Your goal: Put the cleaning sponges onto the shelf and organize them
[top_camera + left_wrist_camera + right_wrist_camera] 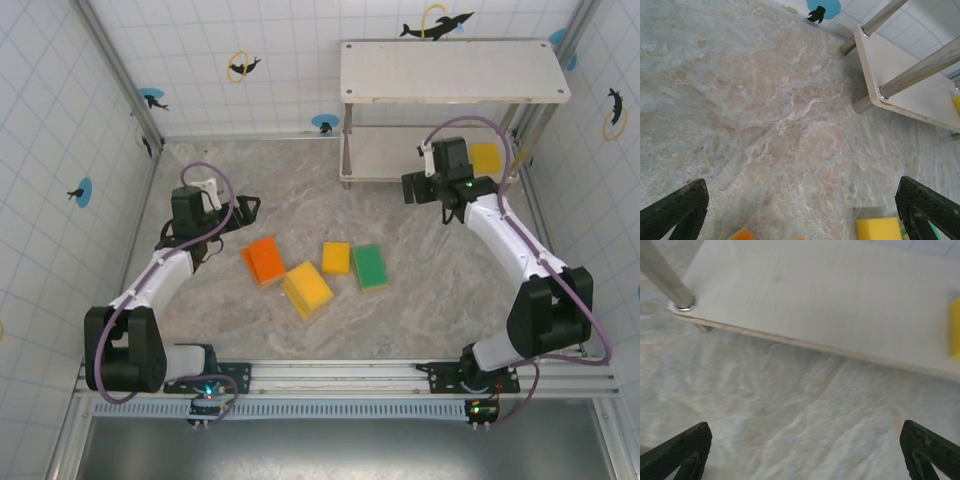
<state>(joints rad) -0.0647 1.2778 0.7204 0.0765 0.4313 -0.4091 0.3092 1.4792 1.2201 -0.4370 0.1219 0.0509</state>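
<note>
Several sponges lie on the marble table: an orange sponge (264,260), a yellow stack (308,288), a smaller yellow sponge (336,257) and a green sponge (370,266). One more yellow sponge (486,158) rests on the lower board of the shelf (455,70). My left gripper (245,210) hovers open behind the orange sponge, its jaws wide with nothing between them (800,220); the small yellow sponge (879,229) sits by its right finger. My right gripper (412,187) is open and empty (805,460) in front of the lower board (830,295).
Tiled walls with fish stickers close in the table on three sides. The shelf's silver legs (346,150) stand at the back right, one leg (662,272) close to my right gripper. Bare marble lies between the sponges and the shelf (330,200).
</note>
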